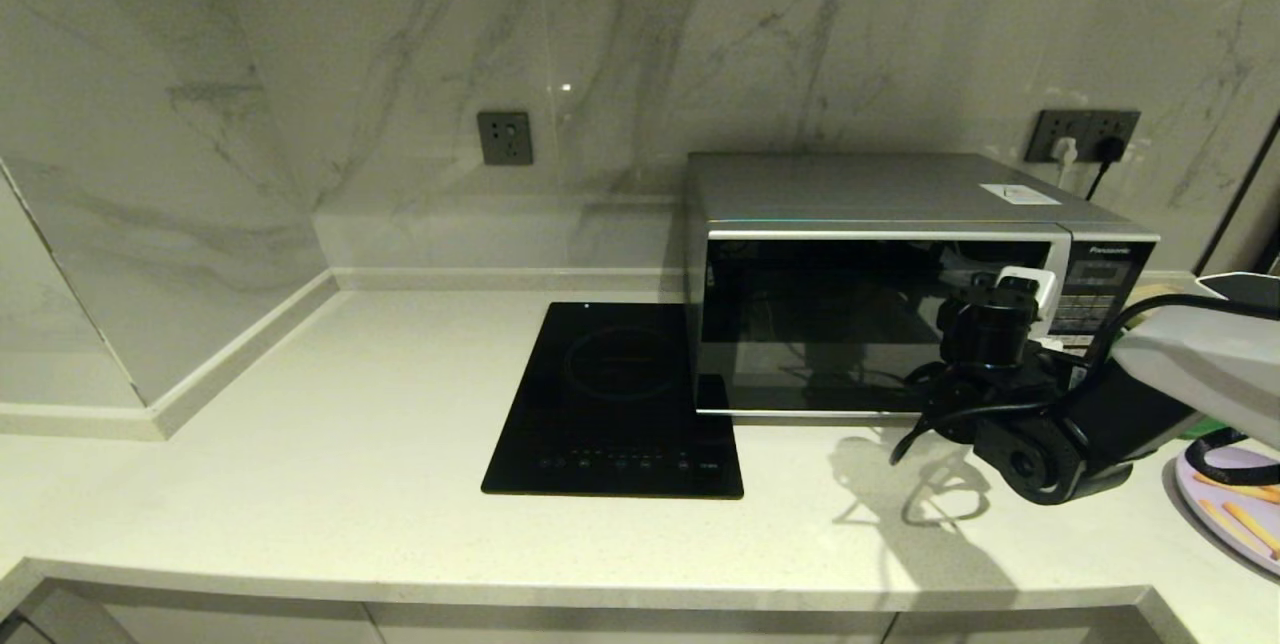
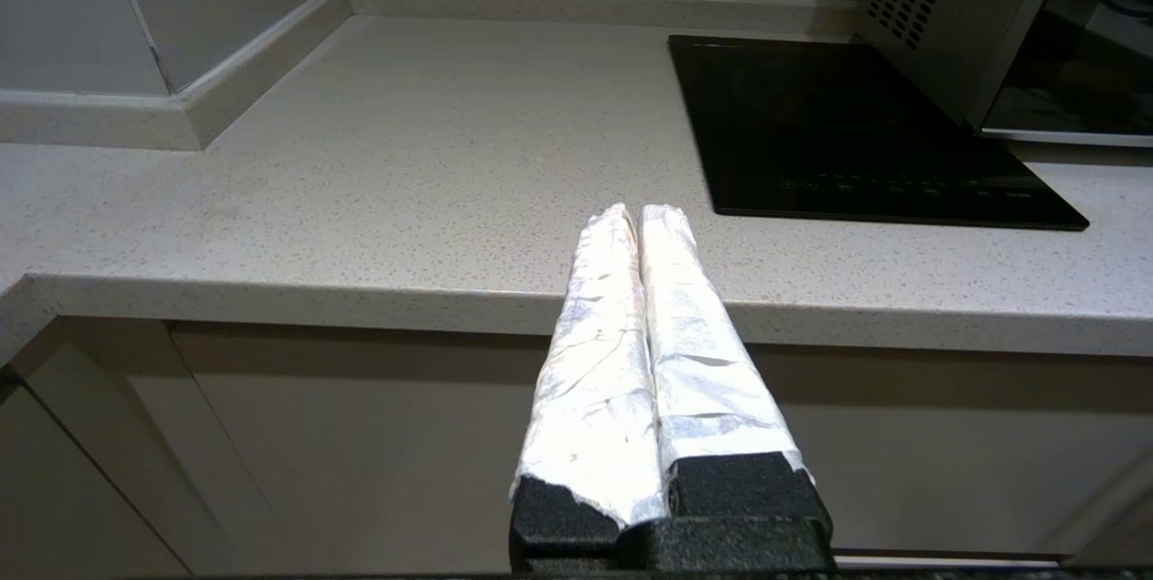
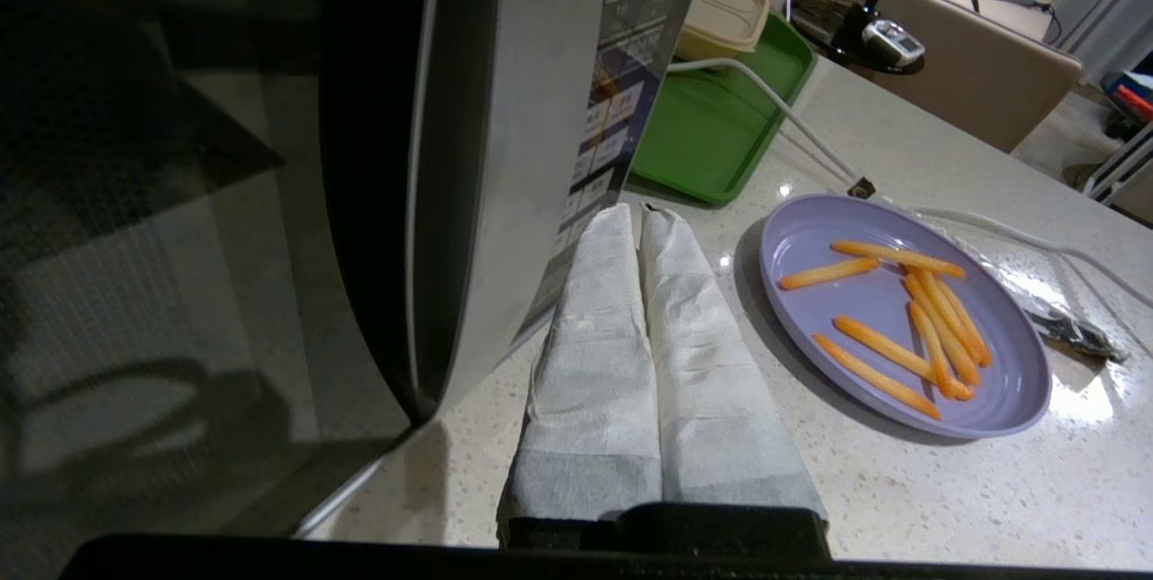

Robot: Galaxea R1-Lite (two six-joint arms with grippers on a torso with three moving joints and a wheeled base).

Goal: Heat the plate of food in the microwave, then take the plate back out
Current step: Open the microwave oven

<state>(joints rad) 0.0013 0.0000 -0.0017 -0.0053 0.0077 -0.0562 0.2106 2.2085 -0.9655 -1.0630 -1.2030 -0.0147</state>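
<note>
Microwave (image 1: 880, 284) stands at centre right of the head view, on the pale speckled tabletop (image 1: 300, 444), with its dark glass door closed and its button panel at the right end. Black induction cooktop (image 1: 620, 404) lies flat just left of it, touching or nearly touching its lower left corner.

Right end effector (image 3: 641, 212) sits low in front of the microwave's right end, close by the button panel. Its two white-wrapped fingers (image 3: 594, 328) are pressed together, clenched on nothing. In the head view the right arm enters from the right edge of the frame and partly covers the handle strip and panel.

Plate of food (image 3: 901, 310) rests on the tabletop at the right of the right wrist view, just beside the fingers and apart from them. Several orange sticks lie loose on it. In the head view only its edge shows, at the lower right corner (image 1: 1235, 514).

Green tray (image 3: 721, 121) lies beyond the plate, beside the microwave, with a beige container (image 3: 721, 17) on its far end. A white cable (image 3: 793, 121) crosses the tray and runs past the plate.

Left end effector (image 2: 641, 212) hangs above tabletop height in the left wrist view, fingers pressed together, empty.
</note>
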